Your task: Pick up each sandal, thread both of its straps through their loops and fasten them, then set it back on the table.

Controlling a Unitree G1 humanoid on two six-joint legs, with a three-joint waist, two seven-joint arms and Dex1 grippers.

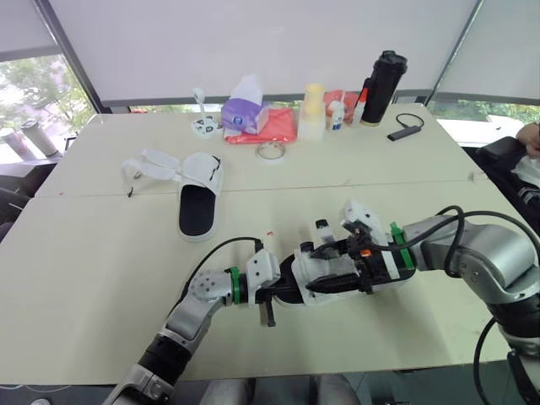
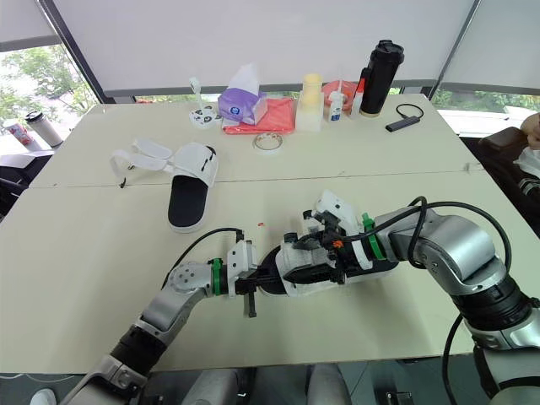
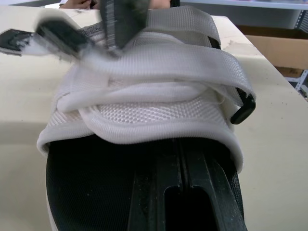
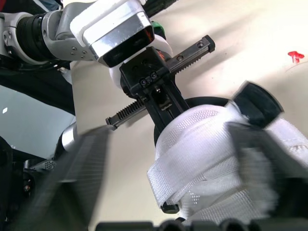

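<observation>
sandal between both grippers at the front of the table

one sandal [image 3: 144, 110] sits low at the near edge of the table [image 1: 101, 278], right between the two arms; from here i can't tell whether its sole touches the tabletop. the left gripper [image 3: 180, 192] comes in from the toe end, its two black fingers pressed together and lying along the black footbed, under the arch of the white straps. the right gripper [image 1: 329, 268] reaches in from the heel side and sits over the top of those straps, its fingers [image 3: 120, 19] spread apart, one of them against the upper strap. the straps wrap across the top of the shoe, and one band runs down to a black loop [image 3: 243, 109] at the side.

the other sandal [image 1: 201, 196] lies flat further back on the robot's left, well apart, with its straps flung open to the side. along the far edge stand a tissue pack [image 1: 245, 114] and a black bottle [image 1: 384, 87].
</observation>
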